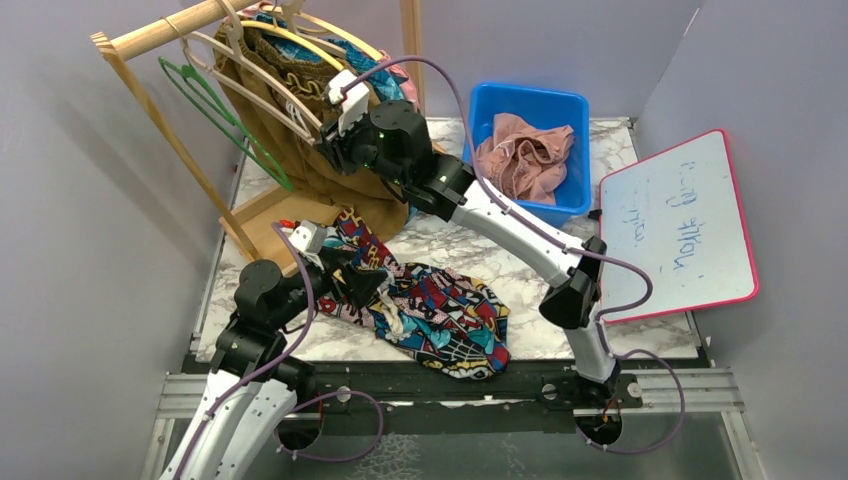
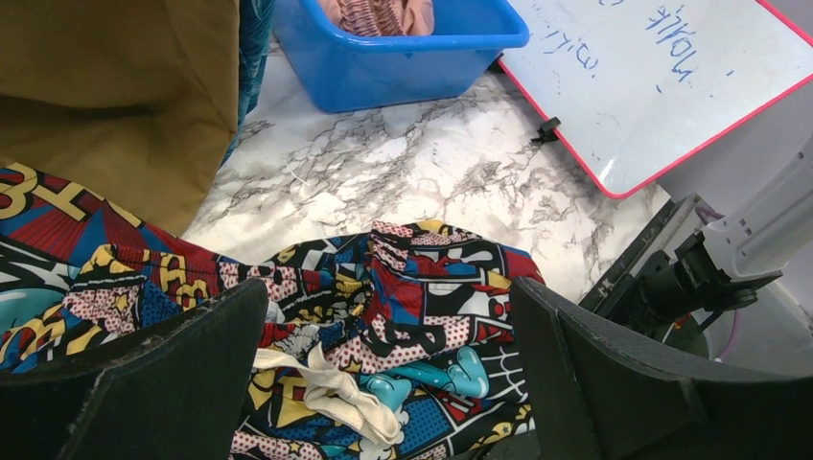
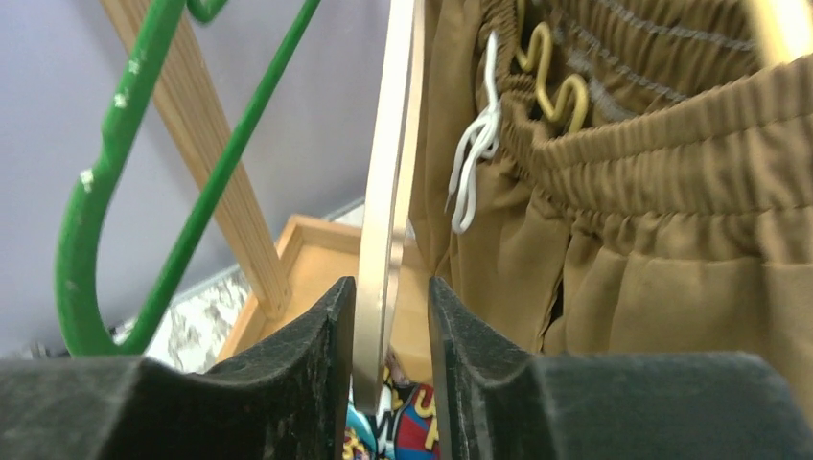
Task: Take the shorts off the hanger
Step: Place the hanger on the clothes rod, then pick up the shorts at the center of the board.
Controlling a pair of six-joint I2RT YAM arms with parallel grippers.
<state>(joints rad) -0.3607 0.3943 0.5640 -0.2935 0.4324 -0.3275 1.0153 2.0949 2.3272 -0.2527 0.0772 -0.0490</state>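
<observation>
Right hand (image 3: 391, 316) loose around cream hanger (image 3: 395, 144)

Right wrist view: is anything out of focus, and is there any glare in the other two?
Right wrist: fingers and hanger soft up close, olive shorts sharp. Left wrist: comic shorts sharp, fingers dark, whiteboard bright, not blown out. Top: even light, no glare.
</observation>
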